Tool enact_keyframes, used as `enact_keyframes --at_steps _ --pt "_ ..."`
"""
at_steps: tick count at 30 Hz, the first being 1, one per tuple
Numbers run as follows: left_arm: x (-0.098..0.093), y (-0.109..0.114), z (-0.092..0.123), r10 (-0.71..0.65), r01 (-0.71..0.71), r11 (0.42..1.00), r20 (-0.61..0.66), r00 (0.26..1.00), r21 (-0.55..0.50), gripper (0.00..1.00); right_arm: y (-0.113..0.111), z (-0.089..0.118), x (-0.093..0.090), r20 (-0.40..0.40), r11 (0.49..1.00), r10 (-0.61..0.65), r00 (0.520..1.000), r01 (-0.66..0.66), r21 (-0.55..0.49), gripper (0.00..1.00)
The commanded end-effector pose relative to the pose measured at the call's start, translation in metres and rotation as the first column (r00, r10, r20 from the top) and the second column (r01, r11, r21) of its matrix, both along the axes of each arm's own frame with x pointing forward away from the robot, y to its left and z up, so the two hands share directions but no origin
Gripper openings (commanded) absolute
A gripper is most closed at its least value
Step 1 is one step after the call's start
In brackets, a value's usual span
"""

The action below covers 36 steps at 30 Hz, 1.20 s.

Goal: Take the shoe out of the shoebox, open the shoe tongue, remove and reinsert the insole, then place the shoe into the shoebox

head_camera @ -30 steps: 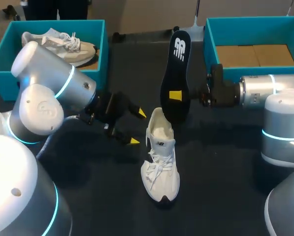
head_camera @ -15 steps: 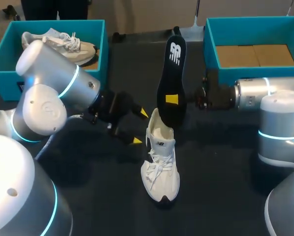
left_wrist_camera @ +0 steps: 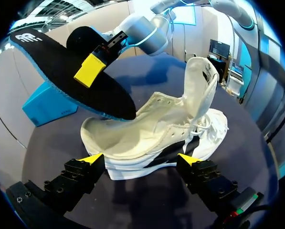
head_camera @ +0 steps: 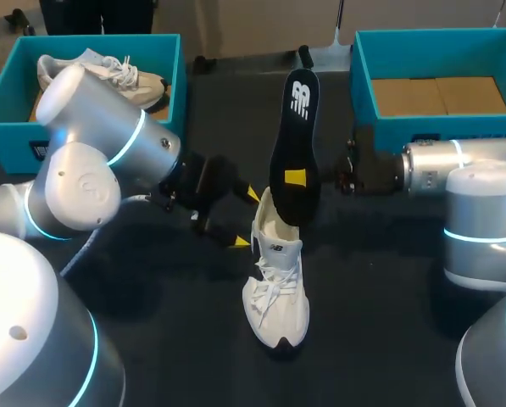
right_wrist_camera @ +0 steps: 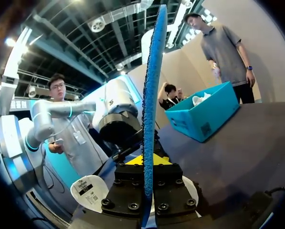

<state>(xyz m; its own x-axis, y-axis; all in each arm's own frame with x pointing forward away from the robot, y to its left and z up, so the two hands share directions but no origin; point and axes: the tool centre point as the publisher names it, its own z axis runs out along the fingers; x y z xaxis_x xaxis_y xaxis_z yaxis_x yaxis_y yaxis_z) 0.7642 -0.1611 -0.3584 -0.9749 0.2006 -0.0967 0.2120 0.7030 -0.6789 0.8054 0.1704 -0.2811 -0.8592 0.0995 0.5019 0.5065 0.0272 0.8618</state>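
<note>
Flat black insole (head_camera: 293,136) lowered to white shoe (head_camera: 276,288).

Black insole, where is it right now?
In the head view the black insole stands upright near the middle, pinched by the right claw, its lower end at the opening of the white shoe, with the left claw just beside it.
</note>
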Motion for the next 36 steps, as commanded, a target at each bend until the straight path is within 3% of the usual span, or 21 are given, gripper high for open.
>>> enact_keyframes --at_steps 1,15,22,36 --pt "-0.001 -0.004 0.0 0.004 -0.004 1.0 0.009 1.0 0.01 1.0 0.001 0.0 -0.002 0.002 1.0 -0.006 1.0 0.006 0.0 0.0" --pt "-0.001 -0.003 0.002 0.009 -0.01 1.0 0.04 0.999 0.021 1.0 0.012 0.015 0.004 0.046 1.0 0.014 0.999 -0.014 0.001 0.0" --pt "-0.001 -0.003 0.002 0.009 -0.01 1.0 0.04 0.999 0.021 1.0 0.029 0.009 0.012 0.061 0.999 0.043 0.997 -0.043 -0.002 0.0" --pt "-0.001 -0.003 0.002 0.009 -0.01 1.0 0.04 0.999 0.021 1.0 0.028 -0.006 0.005 0.059 0.999 0.052 0.997 -0.051 -0.005 0.0"
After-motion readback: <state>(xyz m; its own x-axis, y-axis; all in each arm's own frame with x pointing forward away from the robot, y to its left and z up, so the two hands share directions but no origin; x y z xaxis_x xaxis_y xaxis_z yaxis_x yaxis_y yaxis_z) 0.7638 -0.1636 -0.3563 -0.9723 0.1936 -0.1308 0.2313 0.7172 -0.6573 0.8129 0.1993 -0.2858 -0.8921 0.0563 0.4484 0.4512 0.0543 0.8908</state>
